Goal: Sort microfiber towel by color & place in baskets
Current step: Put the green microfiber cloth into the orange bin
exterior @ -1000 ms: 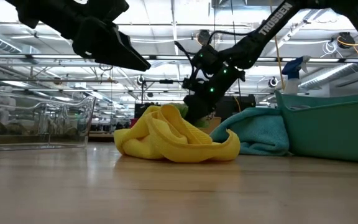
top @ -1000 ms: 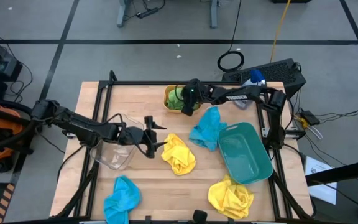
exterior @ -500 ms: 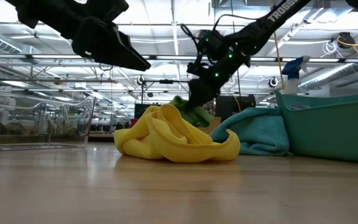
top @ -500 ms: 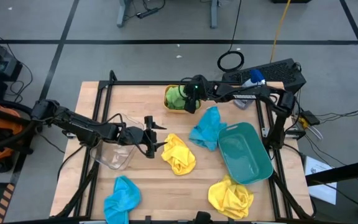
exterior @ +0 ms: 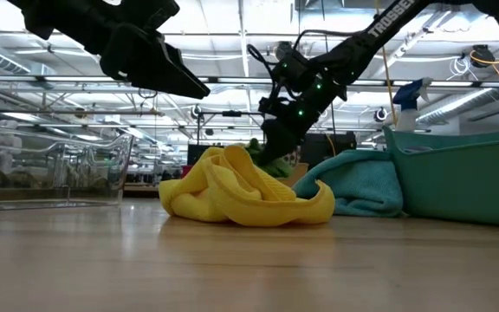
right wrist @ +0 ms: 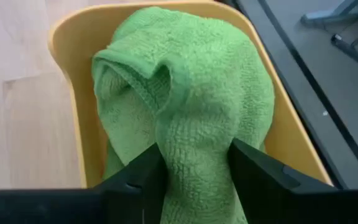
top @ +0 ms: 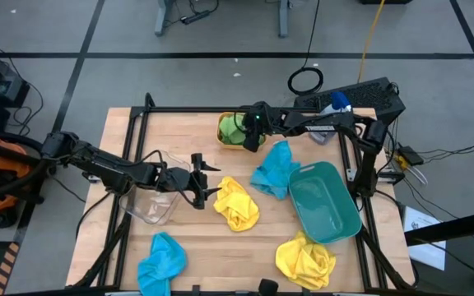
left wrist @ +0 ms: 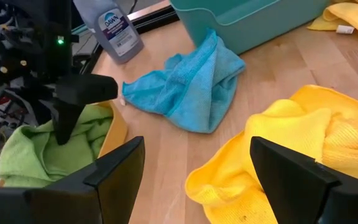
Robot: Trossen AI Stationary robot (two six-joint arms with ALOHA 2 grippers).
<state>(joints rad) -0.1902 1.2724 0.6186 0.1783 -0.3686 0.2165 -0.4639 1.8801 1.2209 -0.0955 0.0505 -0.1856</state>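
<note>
Right now the green towel [right wrist: 185,99] sits bunched in the orange-yellow basket [right wrist: 67,43] at the table's far edge, my right gripper's [right wrist: 194,165] fingers part open over it. My left gripper [top: 202,182] hangs wide open, empty, beside a yellow towel [top: 237,203].

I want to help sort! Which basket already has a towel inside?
The orange-yellow basket at the table's far edge: green towel fills it. The teal basket and clear basket look empty.

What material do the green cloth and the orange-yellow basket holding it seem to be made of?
Green cloth: soft microfiber by the look, matte, with a looped nubby pile. Orange-yellow basket: probably moulded plastic, with a smooth, slightly glossy rounded rim.
</note>
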